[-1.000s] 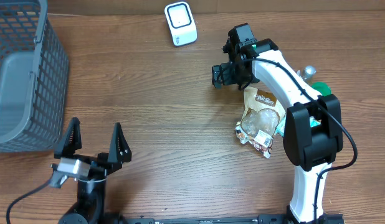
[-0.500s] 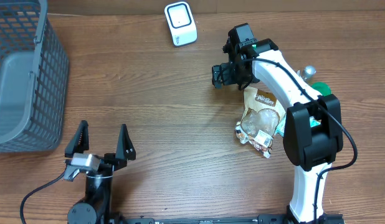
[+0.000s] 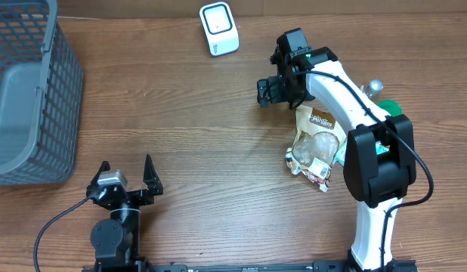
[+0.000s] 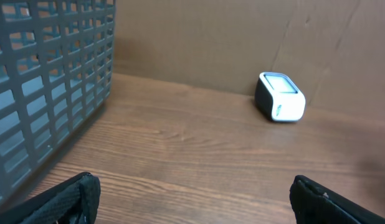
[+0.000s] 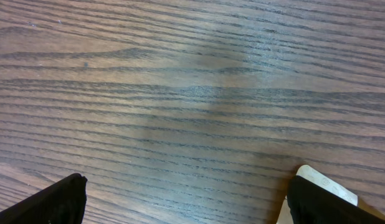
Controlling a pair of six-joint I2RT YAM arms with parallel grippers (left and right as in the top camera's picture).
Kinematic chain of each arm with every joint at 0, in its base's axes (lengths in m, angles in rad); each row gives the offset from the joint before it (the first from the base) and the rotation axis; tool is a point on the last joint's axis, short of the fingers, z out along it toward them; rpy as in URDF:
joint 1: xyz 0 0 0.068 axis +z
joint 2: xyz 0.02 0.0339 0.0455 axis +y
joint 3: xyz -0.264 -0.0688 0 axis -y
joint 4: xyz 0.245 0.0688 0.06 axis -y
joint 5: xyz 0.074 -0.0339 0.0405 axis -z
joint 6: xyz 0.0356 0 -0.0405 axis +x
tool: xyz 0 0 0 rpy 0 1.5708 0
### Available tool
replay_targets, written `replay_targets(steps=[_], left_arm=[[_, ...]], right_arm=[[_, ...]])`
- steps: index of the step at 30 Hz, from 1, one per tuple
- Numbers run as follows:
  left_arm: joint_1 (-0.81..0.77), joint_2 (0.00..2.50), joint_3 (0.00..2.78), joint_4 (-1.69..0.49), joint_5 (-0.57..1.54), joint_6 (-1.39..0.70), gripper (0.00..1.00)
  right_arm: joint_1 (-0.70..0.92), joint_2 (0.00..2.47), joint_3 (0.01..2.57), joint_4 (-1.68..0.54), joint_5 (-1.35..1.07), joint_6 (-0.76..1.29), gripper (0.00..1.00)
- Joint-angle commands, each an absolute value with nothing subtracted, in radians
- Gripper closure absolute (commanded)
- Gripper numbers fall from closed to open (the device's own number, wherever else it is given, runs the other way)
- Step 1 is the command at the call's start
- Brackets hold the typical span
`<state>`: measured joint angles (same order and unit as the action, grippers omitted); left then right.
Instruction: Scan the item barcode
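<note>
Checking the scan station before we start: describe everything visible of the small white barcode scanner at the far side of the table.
The small white barcode scanner is a rounded, boxy unit, apparently plastic. It has a white shell, a dark side visible from the left wrist camera, and a pale rectangular window outlined in a dark line on its upper face. It sits on the brown wooden table near the far edge, window facing up. Nothing else touches it.

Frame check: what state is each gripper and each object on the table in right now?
Left gripper: open, holding nothing.
Right gripper: open, holding nothing, over bare wood beside the bag.
Clear and gold plastic snack bag: lying flat on the table, not gripped.
White box-shaped barcode scanner: standing at the far edge, untouched.
Grey plastic mesh basket: upright at the left.
</note>
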<state>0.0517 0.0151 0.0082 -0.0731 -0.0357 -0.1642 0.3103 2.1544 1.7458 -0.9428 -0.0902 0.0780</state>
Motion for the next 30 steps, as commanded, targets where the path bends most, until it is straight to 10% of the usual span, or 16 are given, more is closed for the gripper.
replay_targets(steps=[1, 30], left_arm=[[0.052, 0.003, 0.005, -0.075, -0.031, -0.044, 0.01], [0.052, 0.004, 0.005, -0.076, -0.018, -0.003, 0.00]], right_arm=[[0.313, 2.153, 1.768, -0.939, -0.095, 0.081, 0.00], [0.313, 2.153, 1.768, -0.939, -0.095, 0.081, 0.00]])
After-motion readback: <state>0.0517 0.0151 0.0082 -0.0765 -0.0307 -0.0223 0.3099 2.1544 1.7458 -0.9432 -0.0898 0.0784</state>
